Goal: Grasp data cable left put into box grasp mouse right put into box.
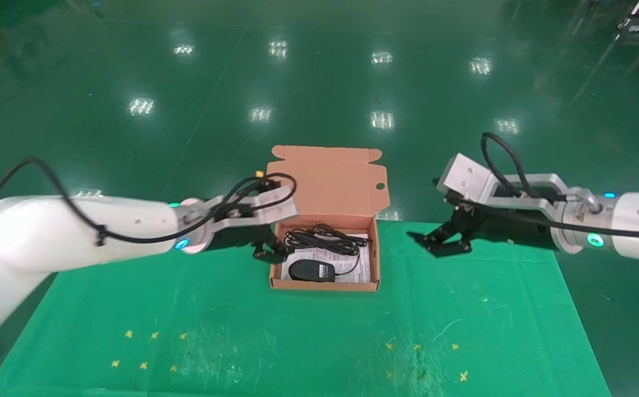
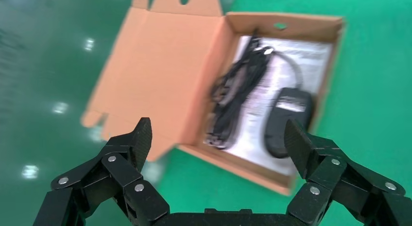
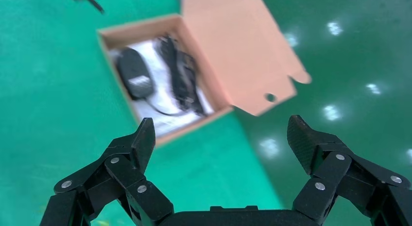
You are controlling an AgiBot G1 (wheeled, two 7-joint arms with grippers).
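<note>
The orange-brown cardboard box (image 1: 372, 259) stands open at the far middle of the green mat, its lid up behind it. Inside on the white sheet lie the bundled black data cable (image 1: 325, 238) at the back and the black mouse (image 1: 312, 271) at the front. Both show in the left wrist view, cable (image 2: 238, 90) and mouse (image 2: 286, 121), and in the right wrist view, cable (image 3: 182, 73) and mouse (image 3: 135, 78). My left gripper (image 1: 269, 251) is open and empty just left of the box. My right gripper (image 1: 445, 242) is open and empty to the right of the box.
The green mat (image 1: 297, 342) covers the table, with small yellow marks near the front. Its far edge runs just behind the box, with the shiny green floor (image 1: 319, 82) beyond.
</note>
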